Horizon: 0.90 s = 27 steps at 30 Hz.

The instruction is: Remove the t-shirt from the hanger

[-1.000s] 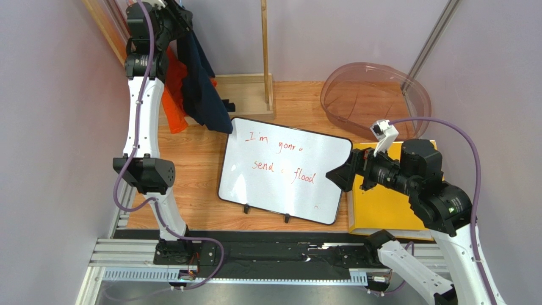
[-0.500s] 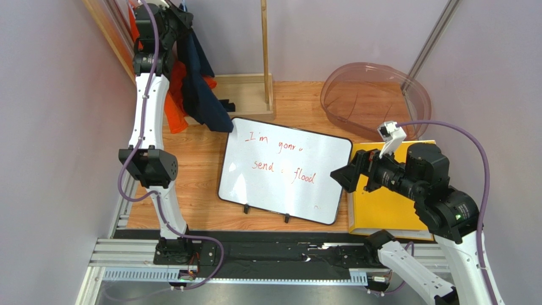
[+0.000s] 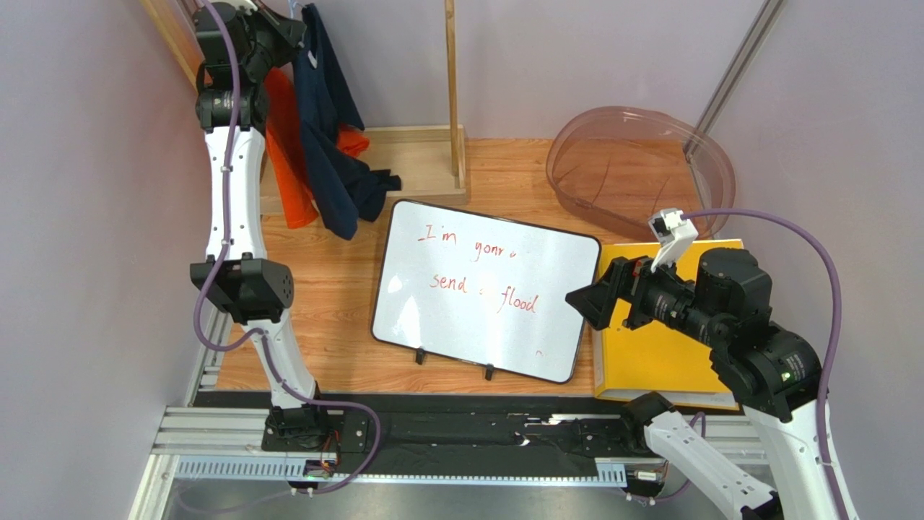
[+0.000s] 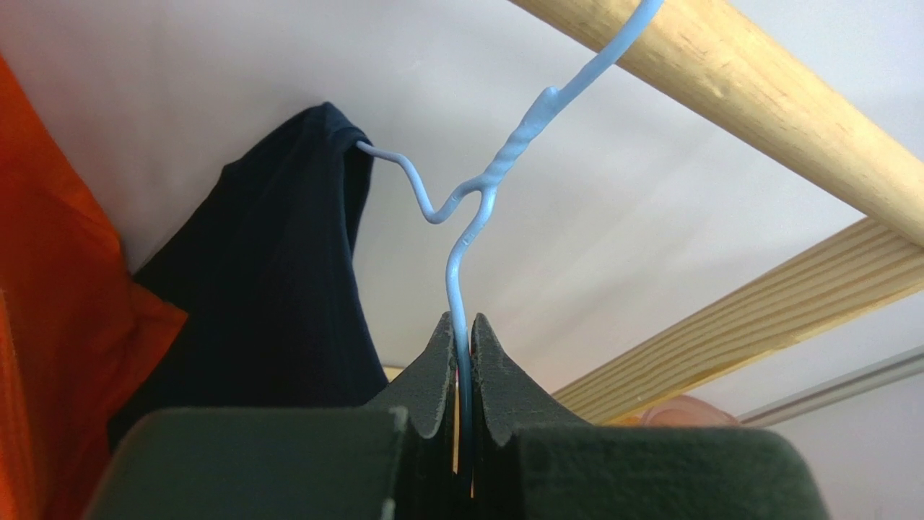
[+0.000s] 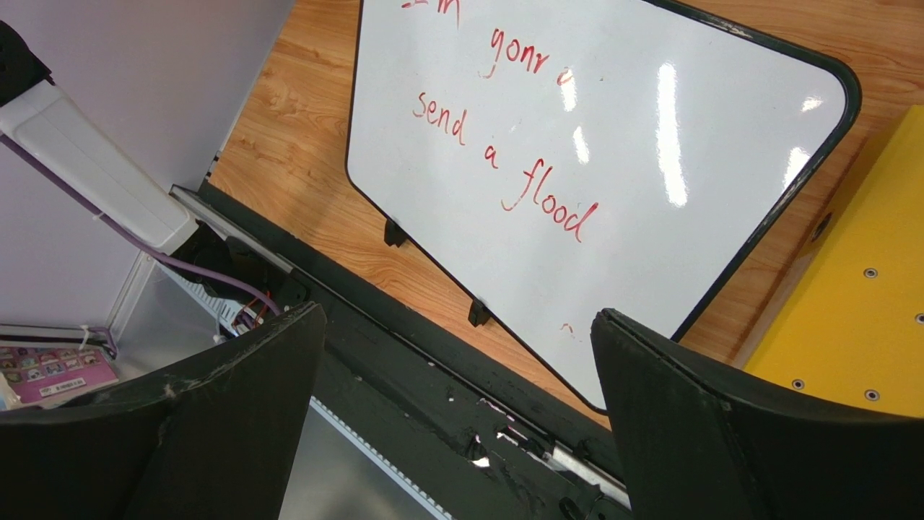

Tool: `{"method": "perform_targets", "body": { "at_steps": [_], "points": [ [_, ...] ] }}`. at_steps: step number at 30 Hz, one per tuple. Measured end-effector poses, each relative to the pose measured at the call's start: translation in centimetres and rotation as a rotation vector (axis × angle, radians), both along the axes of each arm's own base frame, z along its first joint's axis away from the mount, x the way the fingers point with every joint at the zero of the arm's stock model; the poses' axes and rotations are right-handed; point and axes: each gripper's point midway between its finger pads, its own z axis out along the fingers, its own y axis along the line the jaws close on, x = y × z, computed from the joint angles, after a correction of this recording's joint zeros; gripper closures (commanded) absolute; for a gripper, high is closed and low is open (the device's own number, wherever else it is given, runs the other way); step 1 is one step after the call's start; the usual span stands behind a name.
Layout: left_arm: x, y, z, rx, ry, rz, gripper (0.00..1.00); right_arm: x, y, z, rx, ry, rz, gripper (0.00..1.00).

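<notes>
L gripper (image 4: 462, 325) is up at the far-left corner w/ its dark, wedge-shaped fingers pressed together on the thin light-blue wire hanger (image 4: 493, 179), pinching the bare wire just below the twisted neck. The hanger hook runs up to a round pale wooden rod (image 4: 759, 98); a second flat wooden rail (image 4: 748, 325) w/ visible grain crosses lower right. The navy t-shirt (image 4: 271, 314), soft matte knit, hangs off the hanger's other arm only, bunched at the wire end and drooping in folds. From the top cam it trails down beside the L arm, its lower edge near the top-left corner of the whiteboard (image 3: 488, 287), not clearly touching. An orange garment (image 4: 54, 271), smoother cloth, hangs right next to the t-shirt on the wall side, partly behind the arm. R gripper (image 5: 458, 320) hovers w/ its blocky black fingers spread wide, nothing between them, above the near-right edge of the whiteboard. The whiteboard is glossy white, rounded corners, black rim, red handwriting incl. "send a flood", lying flat on the wood-grain table (image 3: 325, 314). A thick yellow binder (image 3: 651, 336) w/ small metal rivets lies just beside its right edge, under the R arm. A clear, rounded plastic tub (image 3: 640, 163) sits at far right; a wooden stand w/ an upright post (image 3: 451, 76) is at mid-back.
</notes>
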Motion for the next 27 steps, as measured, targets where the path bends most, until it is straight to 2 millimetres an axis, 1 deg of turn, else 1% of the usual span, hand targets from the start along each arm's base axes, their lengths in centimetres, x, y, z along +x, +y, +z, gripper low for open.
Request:
{"method": "perform_targets", "body": {
  "at_steps": [3,5,10,12,14,18,21,25,27],
  "points": [
    [-0.8,-0.2,0.7,0.002,-0.005,-0.016,1.0,0.0,0.0,0.0,0.0,0.0,0.001,0.0],
    [-1.6,-0.3,1.4,0.005,-0.015,-0.026,1.0,0.0,0.0,0.0,0.001,0.0,0.001,0.0],
    [-4.9,-0.8,4.2,0.025,-0.042,-0.041,1.0,-0.1,0.1,0.0,0.004,0.001,0.008,0.0],
    [-6.8,-0.9,5.5,0.04,-0.06,-0.038,1.0,-0.1,0.2,0.0,0.005,0.001,0.011,0.0],
    [-8.6,-0.8,6.5,0.055,-0.072,-0.026,1.0,-0.2,0.2,0.0,0.006,0.003,0.016,0.0],
    [-13.2,-0.5,7.8,0.097,-0.078,0.007,1.0,-0.3,0.5,-0.1,0.011,0.01,0.033,0.0],
    [-16.5,-0.5,7.8,0.122,-0.071,0.022,1.0,-0.2,0.8,-0.2,0.014,0.021,0.046,0.0],
    [-21.3,-0.3,7.1,0.166,-0.051,0.051,1.0,0.2,1.5,-0.6,0.013,0.053,0.073,0.0],
    [-23.6,0.0,7.5,0.194,-0.056,0.076,1.0,0.5,1.9,-0.8,0.015,0.066,0.085,0.0]
  ]
}}
